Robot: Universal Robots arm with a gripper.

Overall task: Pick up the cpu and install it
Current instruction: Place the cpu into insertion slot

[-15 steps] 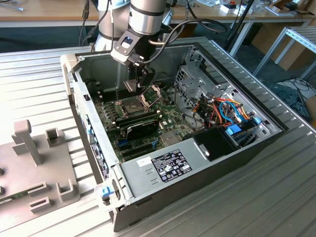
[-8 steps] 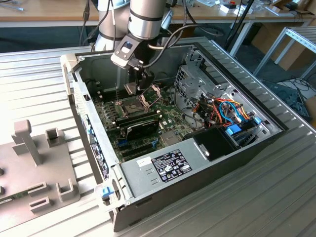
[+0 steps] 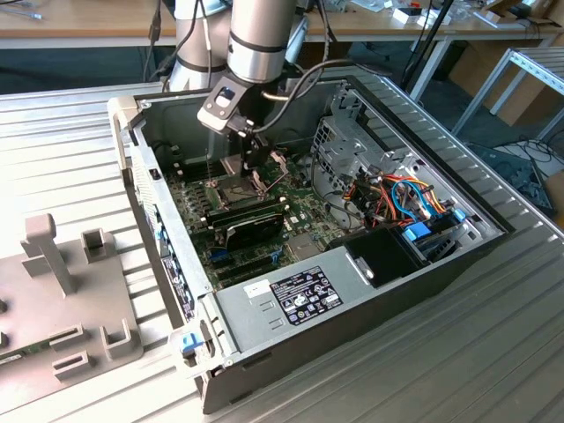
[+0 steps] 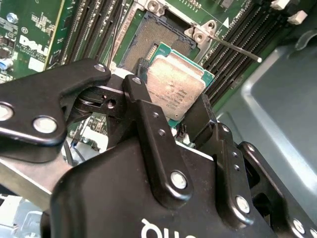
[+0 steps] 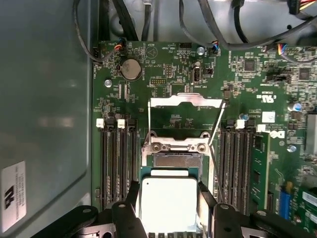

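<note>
My gripper (image 4: pixel 168 99) is shut on the cpu (image 4: pixel 176 87), a small square chip with a dull silver top and a green rim, one black finger (image 4: pixel 141 104) on each of two opposite edges. The cpu (image 5: pixel 168 201) hangs just above the green motherboard (image 5: pixel 163 64), beside the bare socket (image 5: pixel 173 159), partly overlapping its edge in both wrist views. The socket's hinged metal frame (image 5: pixel 185 102) stands swung open, its thin lever (image 4: pixel 233 47) raised. In the exterior view the gripper (image 3: pixel 249 163) reaches down into the open computer case over the socket (image 3: pixel 225 187).
Memory slots (image 5: pixel 116 158) flank the socket on both sides. A long black module (image 3: pixel 251 213) lies on the board toward the power supply (image 3: pixel 291 295). A drive cage (image 3: pixel 344 141) and coloured cables (image 3: pixel 405 198) are on the exterior view's right. The grey case wall (image 5: pixel 44 99) is close.
</note>
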